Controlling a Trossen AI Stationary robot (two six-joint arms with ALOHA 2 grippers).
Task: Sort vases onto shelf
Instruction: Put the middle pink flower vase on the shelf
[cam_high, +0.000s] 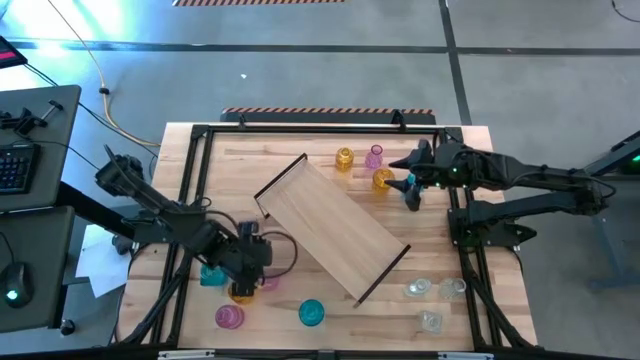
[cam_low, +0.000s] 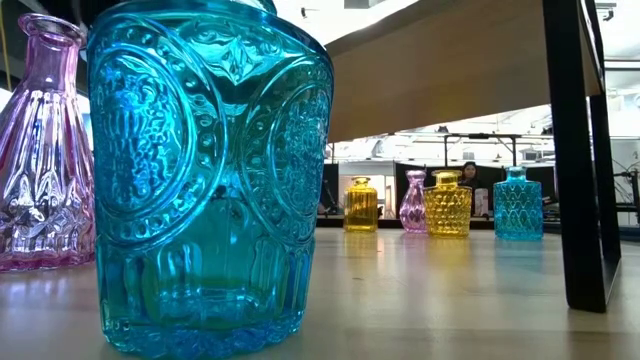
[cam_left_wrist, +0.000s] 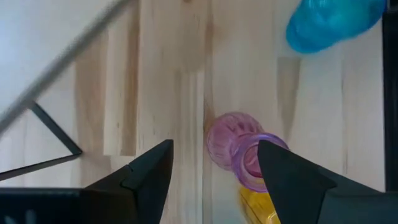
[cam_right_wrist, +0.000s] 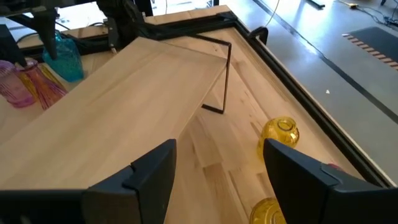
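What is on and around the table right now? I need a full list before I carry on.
shelf: one, light wood, diagonal across the table's middle
pink vases: three; one at the far edge, one at the near edge, one under the left hand
yellow vases: three, amber; two at the far edge, one by the left hand
teal vases: three; near edge, by the left hand, by the right hand
clear vases: three, near right corner
table: one, striped wood
person: one, in the room behind
left hand: open, above a pink vase
right hand: open, far right of the table
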